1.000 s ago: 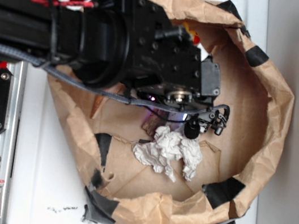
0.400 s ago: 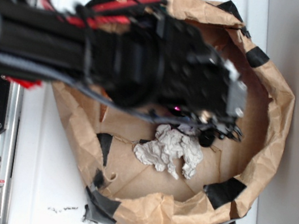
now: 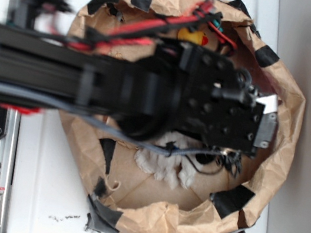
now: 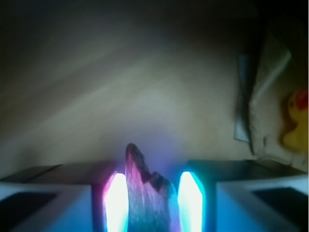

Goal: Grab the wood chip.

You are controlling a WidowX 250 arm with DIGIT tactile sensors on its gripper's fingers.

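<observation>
In the wrist view the wood chip (image 4: 143,170), a dark brown grainy sliver with a jagged pointed tip, stands upright between my two glowing fingers. My gripper (image 4: 153,195) is shut on it, and the tan paper floor lies blurred well behind it. In the exterior view the black arm (image 3: 205,107) reaches across the brown paper bag (image 3: 286,84) and hides both the fingers and the chip.
A crumpled white paper wad (image 3: 160,160) peeks out below the arm on the bag floor. A yellow rubber duck (image 3: 192,36) sits at the bag's far wall, also the duck (image 4: 295,126) at the wrist view's right. Black tape patches (image 3: 231,198) line the bag's raised rim.
The arm has swung right across the bag and looms larger and blurrier, now covering the top of the paper wad. The chip no longer shows on the bag floor.
</observation>
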